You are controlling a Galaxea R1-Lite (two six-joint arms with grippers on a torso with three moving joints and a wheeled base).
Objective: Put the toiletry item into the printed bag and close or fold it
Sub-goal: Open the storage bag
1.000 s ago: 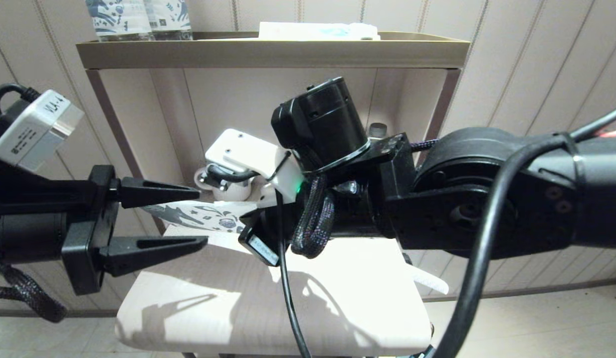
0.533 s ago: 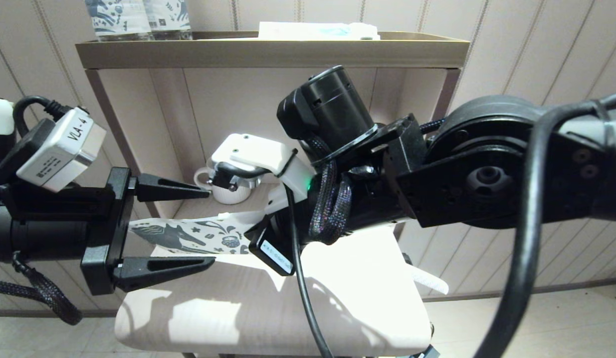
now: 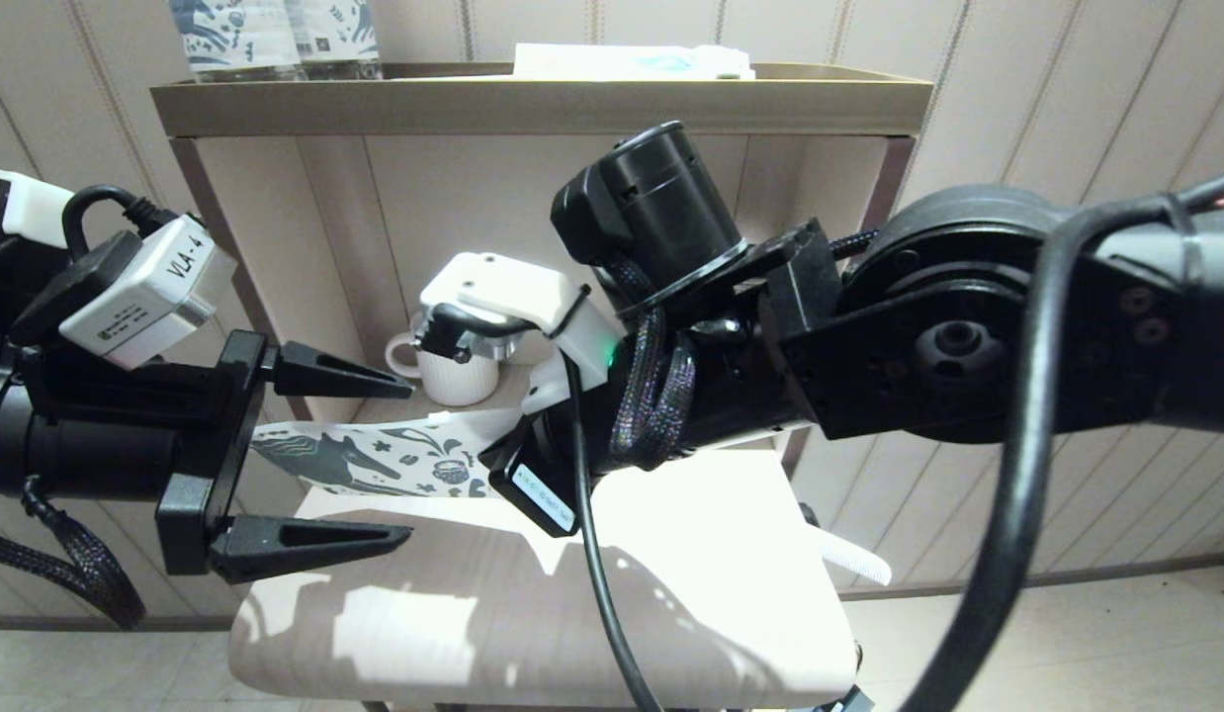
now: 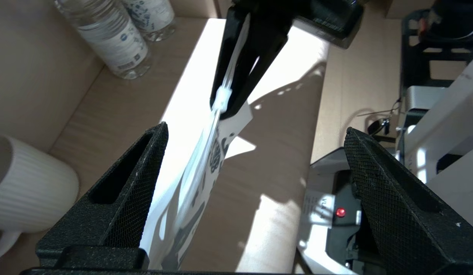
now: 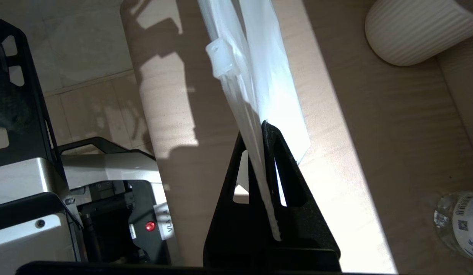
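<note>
The printed bag (image 3: 375, 457), white with a dark teal horse, hangs in the air above the table. My right gripper (image 5: 265, 126) is shut on the bag's (image 5: 267, 76) clear top strip, near its white slider (image 5: 220, 63). In the head view the right wrist hides those fingers. My left gripper (image 3: 409, 460) is open, and the bag's (image 4: 206, 156) free end reaches between its fingers (image 4: 144, 172), close to one and apart from the other. The white comb (image 3: 854, 559) lies at the table's right edge, partly over it.
A white ribbed mug (image 3: 454, 374) stands in the shelf niche behind the bag. Two horse-printed bottles (image 3: 276, 40) and a white-and-blue packet (image 3: 632, 61) sit on the top shelf. The pale table (image 3: 671, 633) lies below both arms.
The right arm moved only slightly and kept the bag at much the same height. The left gripper barely moved but opened wider, so the bag's end now lies between its fingers.
</note>
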